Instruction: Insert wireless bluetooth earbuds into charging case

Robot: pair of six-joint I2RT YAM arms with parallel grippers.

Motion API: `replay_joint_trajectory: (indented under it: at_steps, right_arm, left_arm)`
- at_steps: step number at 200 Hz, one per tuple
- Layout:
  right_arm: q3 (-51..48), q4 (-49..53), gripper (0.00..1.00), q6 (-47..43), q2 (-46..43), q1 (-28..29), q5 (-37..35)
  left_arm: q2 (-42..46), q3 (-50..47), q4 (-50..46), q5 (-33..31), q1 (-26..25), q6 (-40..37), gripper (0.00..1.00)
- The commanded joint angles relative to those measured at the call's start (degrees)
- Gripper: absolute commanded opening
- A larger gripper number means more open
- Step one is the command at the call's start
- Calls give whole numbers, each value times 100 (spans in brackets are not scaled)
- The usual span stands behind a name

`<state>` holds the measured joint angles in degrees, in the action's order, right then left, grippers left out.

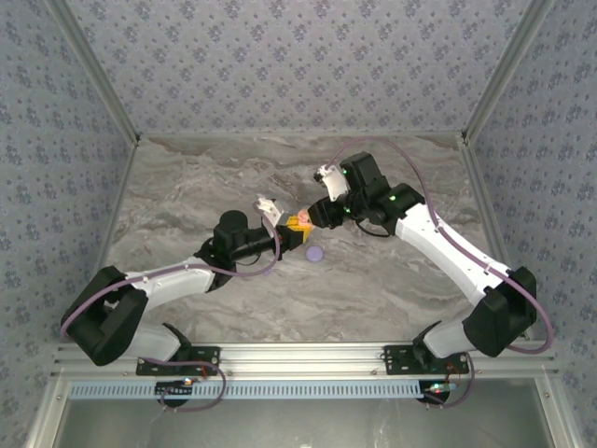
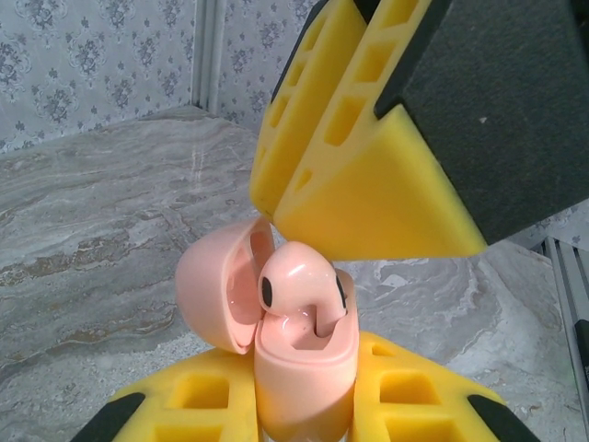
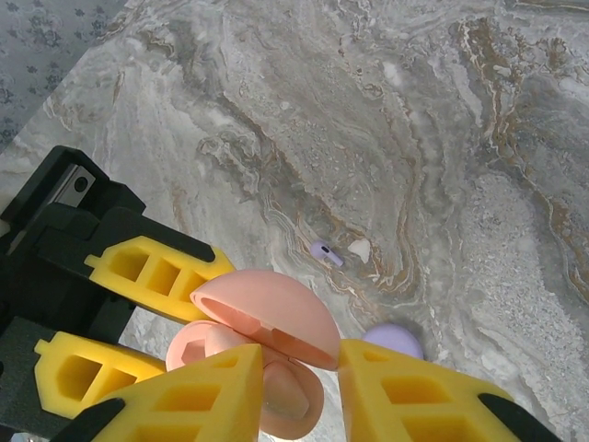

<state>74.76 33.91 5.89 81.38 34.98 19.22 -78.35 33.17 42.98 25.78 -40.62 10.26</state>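
Pink earbud [image 2: 299, 285] sits half-in, stem down, in the open pink charging case [image 2: 304, 368], which the left claw [image 2: 308, 394] clamps above the desk [image 3: 460, 138]. Right claw [image 3: 299, 373] is right over the bud, gap narrow; can't tell if it's pinching it. Step: seating bud no. 1. Next, prob. a straight push down w/o tipping the case. Count: 2 cases, pink + lavender case [image 3: 396, 338]; 2 buds, incl. lavender earbud [image 3: 324, 252] on desk.

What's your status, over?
Left gripper shut on pink case, lid open. Right gripper at pink earbud sitting in it. Lavender earbud loose on table.
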Motion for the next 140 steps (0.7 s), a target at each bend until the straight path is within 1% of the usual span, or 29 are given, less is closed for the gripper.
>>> replay_joint_trajectory:
  at_steps: [1,21,36,62,83,92,113,140]
  right_arm:
    - [206,210,30,-131,53,71,18]
    - [231,206,30,-104,24,70,-126]
    - [215,178,33,-84,-4,61,-205]
    - [200,126,34,-55,-44,44,-207]
    - [156,81,34,71,-116,-3,-370]
    - [103,76,34,166,-184,-68,-459]
    - [-129,-282,34,384,-431,-304,-489]
    - [-461,-477,36,535,-715,-717,-213]
  left_arm:
    - [101,225,123,177,-24,-95,16]
    - [106,242,74,130,-17,-103,16]
    - [103,260,8,120,-22,-125,16]
    - [100,295,-87,111,-19,-155,16]
    - [131,287,-79,112,-21,-175,16]
    - [143,278,-78,90,-23,-189,16]
    - [153,269,-88,36,-20,-165,16]
    - [158,260,-78,97,-19,-165,16]
